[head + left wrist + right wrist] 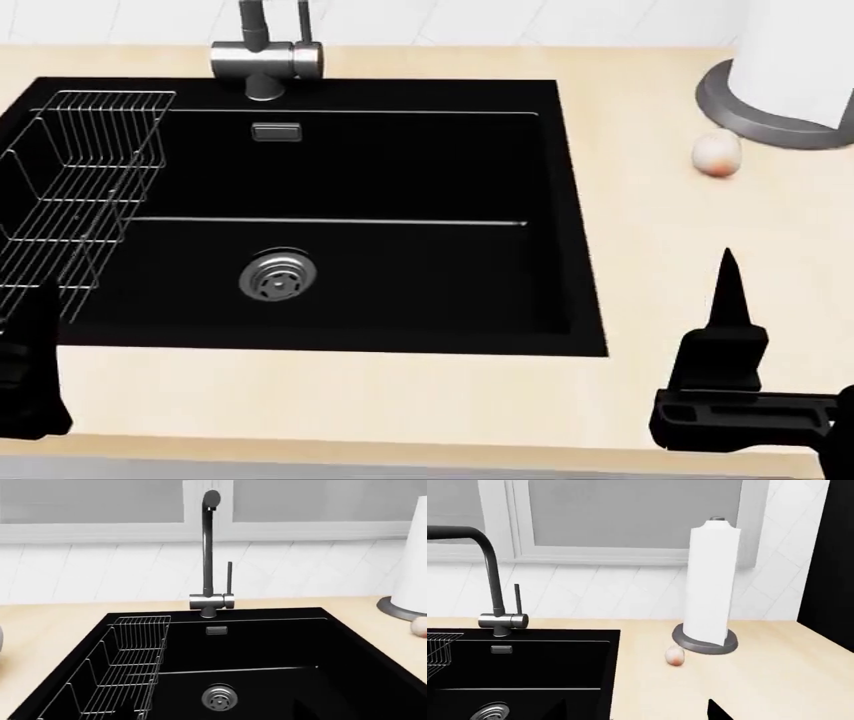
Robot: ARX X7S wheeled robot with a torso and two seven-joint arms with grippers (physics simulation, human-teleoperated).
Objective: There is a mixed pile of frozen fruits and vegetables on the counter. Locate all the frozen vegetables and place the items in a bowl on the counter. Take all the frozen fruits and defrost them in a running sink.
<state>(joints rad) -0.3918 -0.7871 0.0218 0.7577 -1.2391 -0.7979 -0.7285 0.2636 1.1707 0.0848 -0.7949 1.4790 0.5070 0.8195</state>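
Observation:
The black sink (pixel 400 180) has a silver drain (pixel 278 277), a dark grey faucet (pixel 267 60) and a wire rack (pixel 80 180); no water shows. The small pale peach (pixel 717 153) lies on the beige counter (pixel 667 230) right of the sink, by the paper-towel base; it also shows in the right wrist view (pixel 674 655) and the left wrist view (pixel 419 625). My right gripper (pixel 639 714) is open and empty over the sink's right rim, one finger (pixel 729 295) above the counter. My left gripper (pixel 27 370) is at the sink's front left, fingers wide apart. Zucchini, sweet potato, mango and bowl are out of view.
A white paper-towel roll on a grey base (pixel 781 80) stands at the back right of the counter. A tiled wall and a window (pixel 627 515) lie behind the faucet. A dark panel (pixel 834 555) bounds the counter at the far right.

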